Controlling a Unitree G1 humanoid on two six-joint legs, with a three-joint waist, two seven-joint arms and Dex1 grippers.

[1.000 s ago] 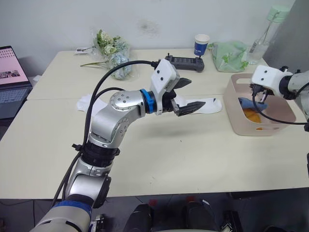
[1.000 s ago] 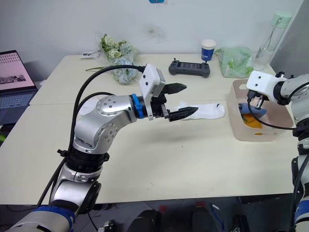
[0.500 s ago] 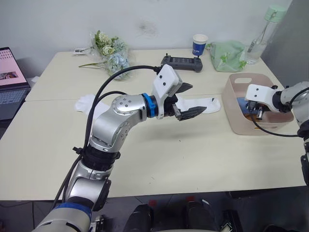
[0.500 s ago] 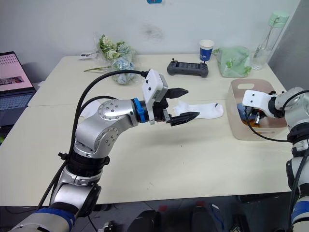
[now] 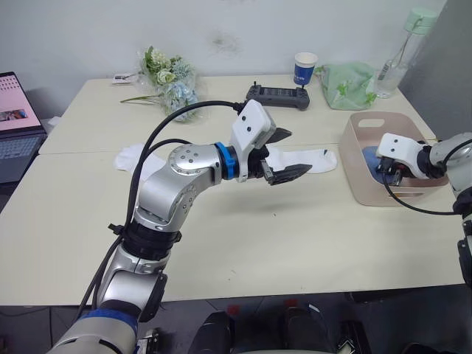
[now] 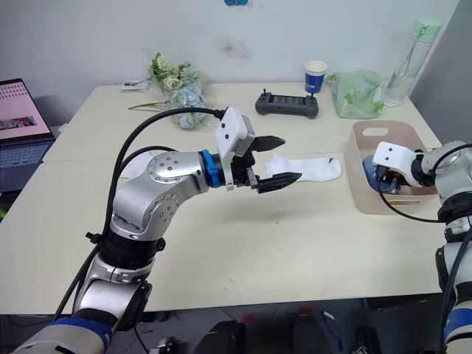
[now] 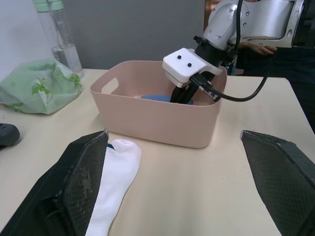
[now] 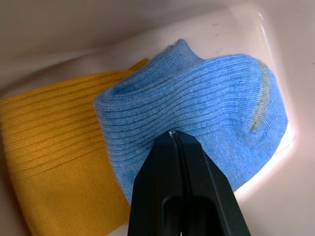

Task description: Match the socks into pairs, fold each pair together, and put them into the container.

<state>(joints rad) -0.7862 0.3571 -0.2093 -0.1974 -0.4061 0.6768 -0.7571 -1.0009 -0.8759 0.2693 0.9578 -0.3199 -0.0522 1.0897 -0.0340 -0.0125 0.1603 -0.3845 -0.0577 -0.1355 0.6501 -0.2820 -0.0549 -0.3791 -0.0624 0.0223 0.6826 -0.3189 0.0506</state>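
Both fingers of the right gripper (image 8: 172, 140) pressed together on blue socks (image 8: 197, 98); left gripper (image 5: 284, 155) gapes, empty.

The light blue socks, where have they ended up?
The soft light blue socks lie inside the pale pink plastic basket at the table's right end, beside the mustard-orange socks, with the right tool pressed shut against them.

An office: laptop (image 5: 13, 136), paper cup (image 5: 304, 68), pale tables (image 5: 295, 236).
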